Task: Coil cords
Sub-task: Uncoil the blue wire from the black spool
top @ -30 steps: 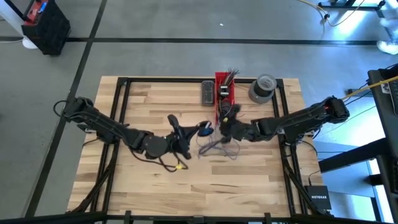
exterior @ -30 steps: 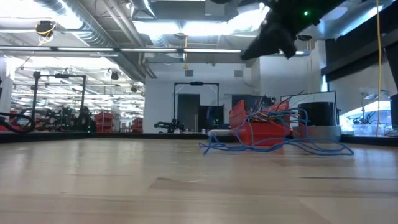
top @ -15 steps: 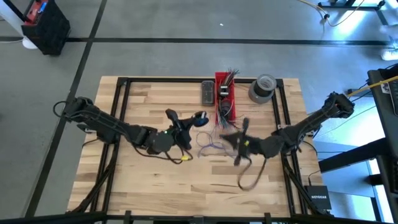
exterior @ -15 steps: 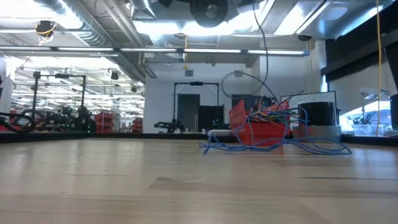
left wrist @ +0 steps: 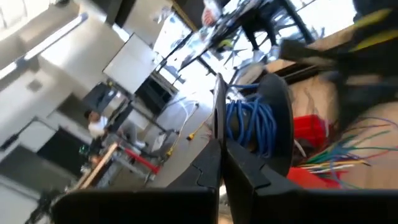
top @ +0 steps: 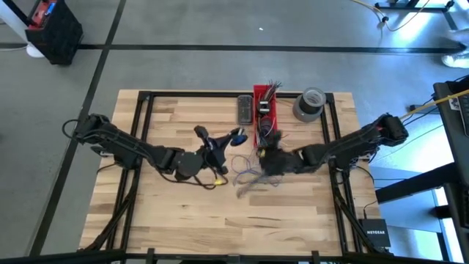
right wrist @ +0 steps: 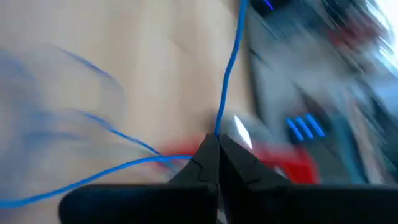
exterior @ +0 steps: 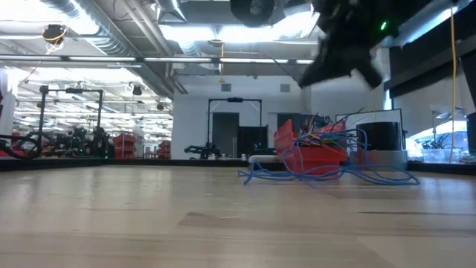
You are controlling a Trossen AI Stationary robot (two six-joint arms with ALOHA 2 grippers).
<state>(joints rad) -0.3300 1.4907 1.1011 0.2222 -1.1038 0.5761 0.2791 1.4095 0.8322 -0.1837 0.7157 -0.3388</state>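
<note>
You're partway: your left gripper (left wrist: 221,149) pinches a wound blue coil (left wrist: 252,127), your right gripper (right wrist: 216,144) grips a blue cord (right wrist: 229,68), loose cords (top: 253,180) remain uncoiled.

wooden table (top: 176,213), cords (top: 253,178), tape roll (top: 309,103)

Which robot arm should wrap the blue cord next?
Probably the right. The right gripper is shut on the loose blue cord, so it can likely lead the next wrap. The left gripper grips the coil.
</note>
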